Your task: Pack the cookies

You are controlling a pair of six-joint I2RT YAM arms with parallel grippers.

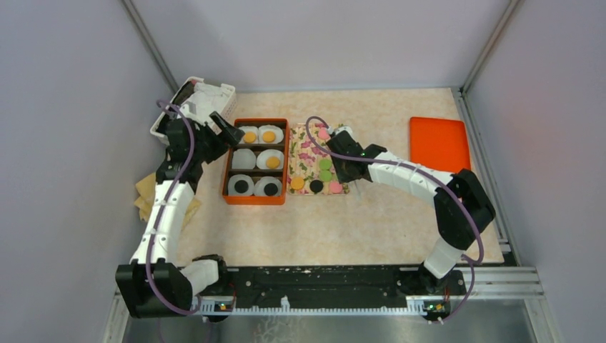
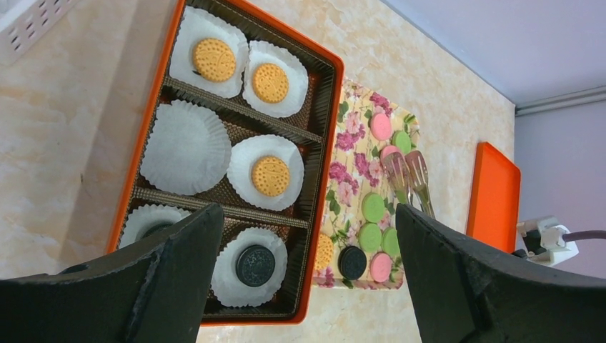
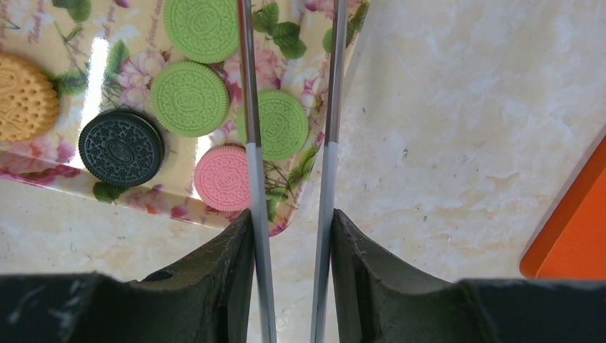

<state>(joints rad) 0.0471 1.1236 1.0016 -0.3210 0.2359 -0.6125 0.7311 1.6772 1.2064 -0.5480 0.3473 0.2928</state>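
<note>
You've got a wide marbled table (image 1: 357,221) walled on three sides, with bare surface open between the floral tray (image 1: 307,143) and the orange lid (image 1: 439,143) at the far right. Your left arm (image 1: 168,207) climbs along the left edge and bends in over the far left corner of the orange box (image 1: 227,171), just beside the white basket (image 1: 214,96). The left gripper (image 2: 306,214) hangs above the box, jaws spread wide, nothing in them. Your right arm (image 1: 407,175) reaches in low from the right, elbow near the right rail, wrist over the tray. The right gripper (image 3: 291,221) is pinched on a pair of metal tongs (image 3: 254,179), their blades apart and pointing up the tray. On to the cookies (image 3: 189,98): three orange and two black ones sit in paper cups in the box, and the middle left cup (image 2: 184,146) is bare. The rest lie on the tray just right of the box. One green cookie (image 3: 286,125) lies right under the blades, a pink one (image 3: 223,179) sits beside them at the tray's near corner, and the black and orange lie farther toward the box. The tongs' tips run out of the wrist view.
</note>
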